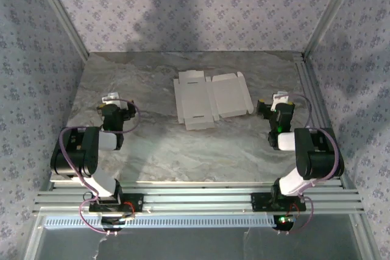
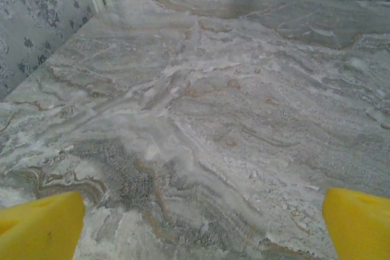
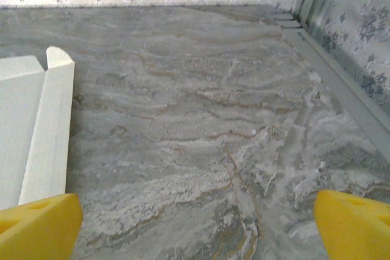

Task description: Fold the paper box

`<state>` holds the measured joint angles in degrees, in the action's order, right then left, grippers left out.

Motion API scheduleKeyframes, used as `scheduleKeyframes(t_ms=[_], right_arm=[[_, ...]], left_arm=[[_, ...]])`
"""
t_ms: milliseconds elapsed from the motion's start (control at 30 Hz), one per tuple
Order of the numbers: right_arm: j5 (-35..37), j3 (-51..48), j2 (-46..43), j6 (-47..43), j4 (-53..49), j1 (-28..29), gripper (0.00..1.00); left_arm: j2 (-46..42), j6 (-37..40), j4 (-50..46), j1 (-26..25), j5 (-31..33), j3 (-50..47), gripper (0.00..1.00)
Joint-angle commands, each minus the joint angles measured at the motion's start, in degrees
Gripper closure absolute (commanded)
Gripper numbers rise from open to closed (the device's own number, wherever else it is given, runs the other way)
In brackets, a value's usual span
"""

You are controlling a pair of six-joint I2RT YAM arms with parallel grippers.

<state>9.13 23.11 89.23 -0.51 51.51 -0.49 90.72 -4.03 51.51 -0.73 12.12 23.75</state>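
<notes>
Two sets of jaws stand released and grasp nothing: in your left wrist view the yellow fingertips [image 2: 39, 226] of the left jaws sit at the bottom corners with bare grey marble-patterned table [image 2: 201, 120] between them. The right jaws show the same, with their fingertips [image 3: 350, 223] spread wide over the stone surface. The thin white die-cut cardboard paper box [image 1: 211, 98] lies flat and unfolded, white side up, on the far middle of the table, with its flaps spread out and a slot visible near its far edge. From above you can see it sits between the two arms but nearer your right one. The right jaws are just beside its right-hand edge without touching it, and the left jaws are well apart from it, out to the left. In your right wrist view the box's long side flap and rounded tab [image 3: 49, 126] lie ahead and to the left of the jaws, running down to just above the left fingertip, outside the gap between the fingers. That fingertip does not touch the flap.
</notes>
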Motion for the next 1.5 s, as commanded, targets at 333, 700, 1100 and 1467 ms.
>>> scheduleKeyframes(t_ms=[333, 700, 1100, 1467], right_arm=[[-2.10, -1.05, -2.18, -0.09, -4.66, -0.48, 0.01], [-2.10, -1.05, -2.21, -0.10, -4.66, -0.51, 0.01], [4.22, 2.26, -13.32, 1.12, -19.16, 0.92, 0.01], [-1.44, 19.57, -46.09, 38.79, -62.49, 1.26, 0.04]], left_arm=[[-2.78, 1.34, -3.35, 0.64, -2.51, -0.81, 0.00], [-2.80, 1.23, -3.34, 0.59, -2.54, -0.81, 0.00], [-9.29, 4.62, -4.26, -3.41, 0.96, -2.94, 0.00], [-34.34, -35.94, -55.98, -12.83, -9.35, 13.77, 0.00]])
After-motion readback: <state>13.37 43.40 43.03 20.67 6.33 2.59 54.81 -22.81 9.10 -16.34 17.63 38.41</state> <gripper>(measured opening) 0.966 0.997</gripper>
